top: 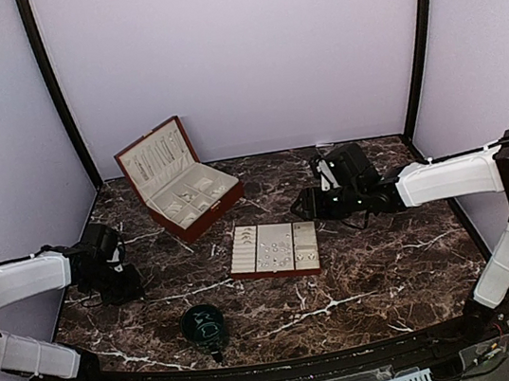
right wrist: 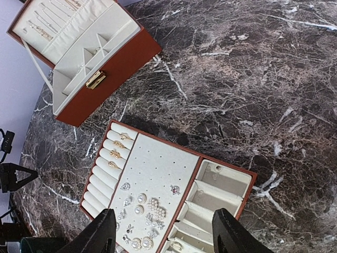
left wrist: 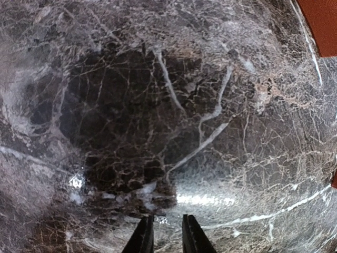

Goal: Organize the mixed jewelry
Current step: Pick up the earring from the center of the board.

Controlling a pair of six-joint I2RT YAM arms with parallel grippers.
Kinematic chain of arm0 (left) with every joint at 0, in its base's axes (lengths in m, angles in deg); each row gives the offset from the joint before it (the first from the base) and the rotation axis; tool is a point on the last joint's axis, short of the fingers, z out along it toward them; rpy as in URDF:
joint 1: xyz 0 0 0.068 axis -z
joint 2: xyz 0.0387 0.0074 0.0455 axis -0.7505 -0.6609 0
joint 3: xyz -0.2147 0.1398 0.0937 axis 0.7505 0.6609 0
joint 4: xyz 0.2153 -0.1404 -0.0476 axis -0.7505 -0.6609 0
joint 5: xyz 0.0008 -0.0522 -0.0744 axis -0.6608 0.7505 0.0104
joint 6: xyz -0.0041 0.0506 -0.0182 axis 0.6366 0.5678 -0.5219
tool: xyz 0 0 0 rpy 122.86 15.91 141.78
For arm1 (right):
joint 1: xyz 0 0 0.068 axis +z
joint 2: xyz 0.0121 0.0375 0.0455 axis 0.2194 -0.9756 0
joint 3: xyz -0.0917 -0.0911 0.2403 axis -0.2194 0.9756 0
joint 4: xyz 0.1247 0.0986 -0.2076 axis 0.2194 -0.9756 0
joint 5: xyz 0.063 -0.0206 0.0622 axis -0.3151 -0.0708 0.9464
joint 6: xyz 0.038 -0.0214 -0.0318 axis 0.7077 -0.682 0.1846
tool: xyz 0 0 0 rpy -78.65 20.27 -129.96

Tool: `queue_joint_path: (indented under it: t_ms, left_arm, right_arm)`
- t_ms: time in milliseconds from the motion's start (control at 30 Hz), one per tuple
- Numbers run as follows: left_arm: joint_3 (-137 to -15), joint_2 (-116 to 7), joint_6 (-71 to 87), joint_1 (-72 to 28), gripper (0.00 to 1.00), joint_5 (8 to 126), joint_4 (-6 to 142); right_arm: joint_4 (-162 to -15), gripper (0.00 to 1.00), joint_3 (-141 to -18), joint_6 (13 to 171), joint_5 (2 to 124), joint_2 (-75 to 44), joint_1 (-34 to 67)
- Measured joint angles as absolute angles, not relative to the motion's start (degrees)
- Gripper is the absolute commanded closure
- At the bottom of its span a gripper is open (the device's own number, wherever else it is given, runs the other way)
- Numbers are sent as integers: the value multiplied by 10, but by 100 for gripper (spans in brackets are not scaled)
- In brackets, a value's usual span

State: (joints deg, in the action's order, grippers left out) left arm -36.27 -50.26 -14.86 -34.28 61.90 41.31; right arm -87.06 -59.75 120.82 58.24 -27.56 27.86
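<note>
Right wrist: mixed jewelry [right wrist: 152, 203] just below right claw [right wrist: 164, 219], wide apart, empty; left claw [left wrist: 167, 224] barely parted.

The desk [top: 390, 266] is dark brown marble veined white, polished and glossy, with light glaring off it. At eleven o'clock the jewelry box [right wrist: 113, 66] has a smooth, reddish-brown, leather-like skin, a matt cream padded lining and a shiny brass-coloured clasp [right wrist: 95, 79]. The tray [right wrist: 158, 158] is lined alike; the mixed jewelry [right wrist: 145, 208] glints, metallic and pearly.

Dark white-veined marble table [top: 389, 257], rust-red cream-lined box [top: 211, 219] and tray [top: 276, 272], silvery-white jewelry [right wrist: 154, 206].
</note>
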Motion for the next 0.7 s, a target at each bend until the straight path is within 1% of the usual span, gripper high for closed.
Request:
queue_joint_path:
  t_ms: [67, 233, 300, 467, 533, 700]
  left_arm:
    - [-363, -507, -152, -343, 84, 619, 408]
    - [-363, -510, -157, -343, 86, 617, 401]
    - [-363, -510, -158, -343, 89, 616, 398]
    - [-363, -510, -162, -343, 92, 615, 391]
    - [-363, -510, -163, -343, 95, 615, 390]
    - [-363, -510, -166, -343, 99, 615, 390]
  right_arm:
    - [-870, 37, -598, 1208, 583, -276, 279]
    - [-868, 37, -598, 1209, 583, -276, 279]
    - [-868, 37, -598, 1209, 583, -276, 279]
    - [-867, 37, -598, 1209, 583, -276, 279]
    - [-867, 37, -598, 1209, 583, -276, 279]
    - [-867, 37, -597, 1209, 583, -276, 279]
